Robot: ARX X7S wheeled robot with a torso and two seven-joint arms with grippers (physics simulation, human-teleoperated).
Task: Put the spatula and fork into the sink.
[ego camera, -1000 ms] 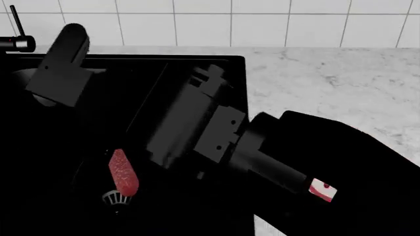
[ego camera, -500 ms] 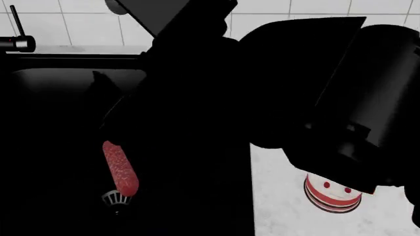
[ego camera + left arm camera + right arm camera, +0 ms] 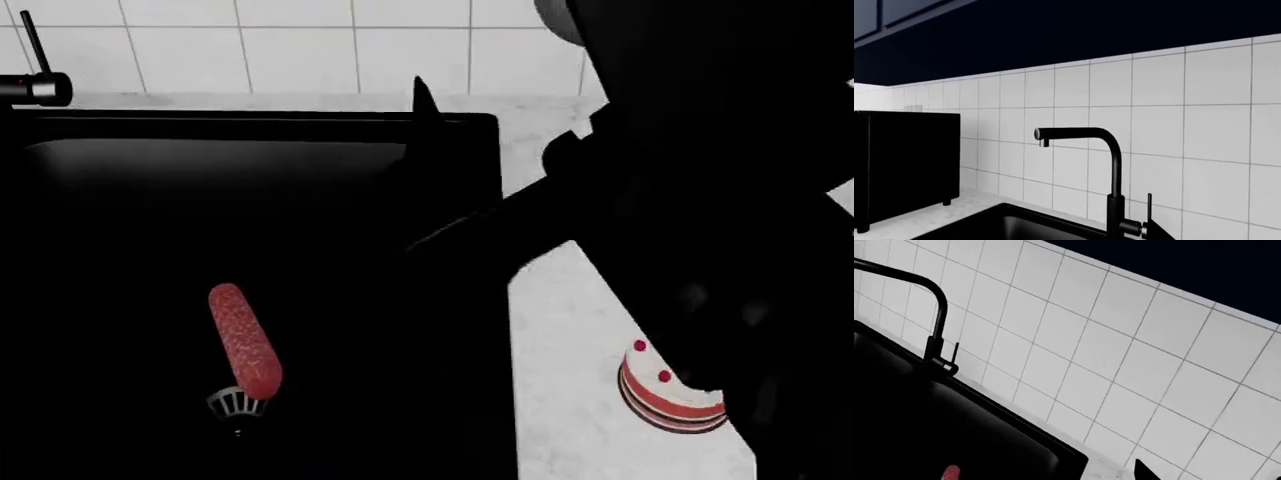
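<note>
The spatula (image 3: pixel 244 343), with a slotted head, lies on the floor of the black sink (image 3: pixel 267 130); the end of the red sausage beside it also shows in the right wrist view. The fork shows in no view. My right arm (image 3: pixel 694 150) rises dark over the counter at the upper right, above the sink's right rim. Only one dark fingertip (image 3: pixel 1145 472) of the right gripper shows, so its opening is unclear. A dark sliver of a left fingertip (image 3: pixel 1159 233) sits beside the faucet; the left arm is out of the head view.
A black faucet (image 3: pixel 1111 165) stands at the sink's back rim against white wall tiles. A black microwave (image 3: pixel 901 165) sits on the counter left of the sink. A small red-and-white cake (image 3: pixel 667 392) rests on the marble counter (image 3: pixel 561 340) right of the sink.
The right arm has lifted out of the sink and swung up and to the right, uncovering the cake. The left arm is still out of the head view. The spatula has not moved.
</note>
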